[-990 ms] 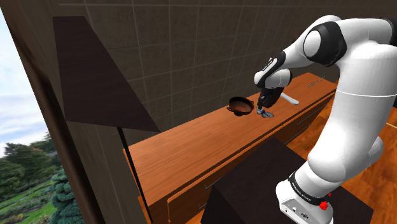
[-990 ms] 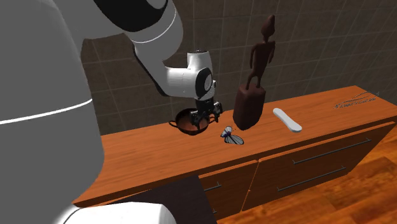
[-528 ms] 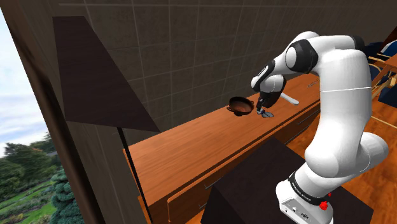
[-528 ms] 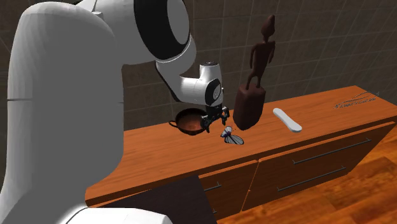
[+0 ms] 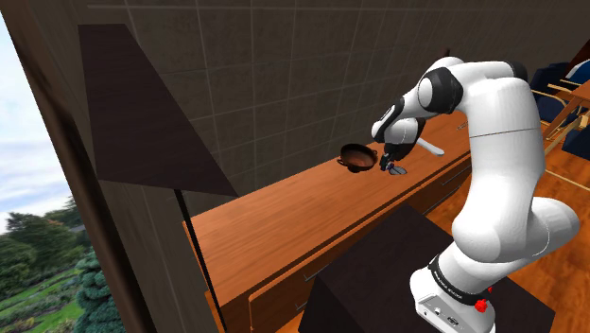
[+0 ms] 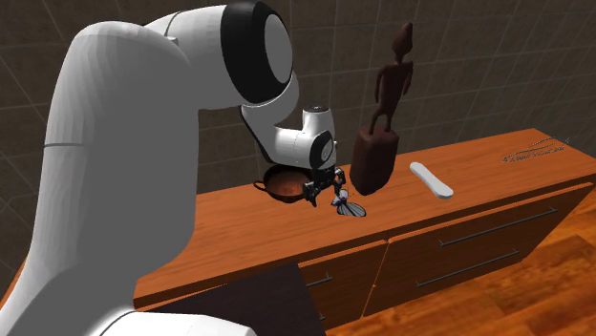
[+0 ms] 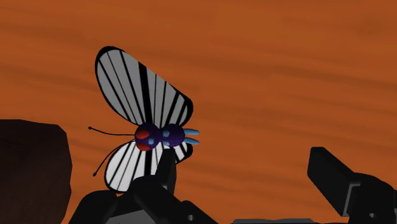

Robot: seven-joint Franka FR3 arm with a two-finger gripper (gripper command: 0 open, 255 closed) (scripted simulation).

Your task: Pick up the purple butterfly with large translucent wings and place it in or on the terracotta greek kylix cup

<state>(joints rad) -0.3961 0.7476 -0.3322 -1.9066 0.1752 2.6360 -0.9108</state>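
The butterfly (image 7: 149,127) lies flat on the wooden sideboard, with a purple and red body and grey wings striped in black. It is small in the shoulder view (image 5: 399,171) and in the second exterior view (image 6: 351,205). The kylix cup (image 5: 356,157) is a dark brown two-handled bowl (image 6: 284,181) standing beside it, closer to the wall. My gripper (image 7: 248,172) hangs open just above the sideboard. One fingertip (image 7: 164,167) is right at the butterfly's body; the other stands well apart over bare wood. The gripper (image 6: 325,194) sits between cup and butterfly and holds nothing.
A tall dark figure statue (image 6: 382,124) on a block stands just behind the butterfly. A white oblong object (image 6: 432,179) lies farther along the sideboard (image 6: 478,196). The tiled wall runs behind. A dark brown shape (image 7: 32,172) shows beside the gripper.
The gripper has come down and shifted from over the cup toward the butterfly. The arm's upper links have swung across the second exterior view. The butterfly and cup have not moved.
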